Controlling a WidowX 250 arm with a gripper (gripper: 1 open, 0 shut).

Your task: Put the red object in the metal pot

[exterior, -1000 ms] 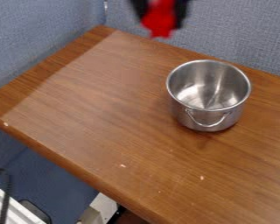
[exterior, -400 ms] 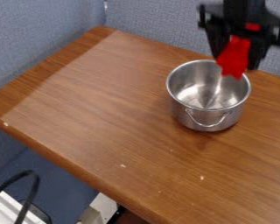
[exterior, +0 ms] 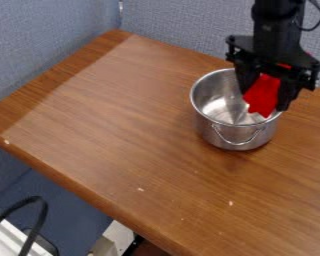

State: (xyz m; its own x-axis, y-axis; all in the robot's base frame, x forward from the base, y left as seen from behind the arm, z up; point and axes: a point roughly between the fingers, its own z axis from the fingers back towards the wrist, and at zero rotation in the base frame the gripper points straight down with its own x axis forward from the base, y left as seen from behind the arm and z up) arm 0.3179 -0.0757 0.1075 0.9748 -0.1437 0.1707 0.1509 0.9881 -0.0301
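Observation:
The metal pot point(exterior: 227, 134) stands on the right part of the wooden table, shiny and round, with its wire handle toward the front. Directly above it hangs my black gripper point(exterior: 270, 80), pointing straight down. It is shut on the red object point(exterior: 263, 97), a bright red bar held upright between the fingers. The bar's lower end dips below the pot's rim, inside the far right of the pot. Its top is hidden between the fingers.
The brown wooden table point(exterior: 109, 110) ends in a slanted front edge at lower left, with dark cables point(exterior: 23, 225) below it. A blue-grey wall point(exterior: 176, 20) closes the back and left sides.
The gripper has come down and to the right with the red object, from the top of the view to over the pot. The bar's tip now sits inside the rim.

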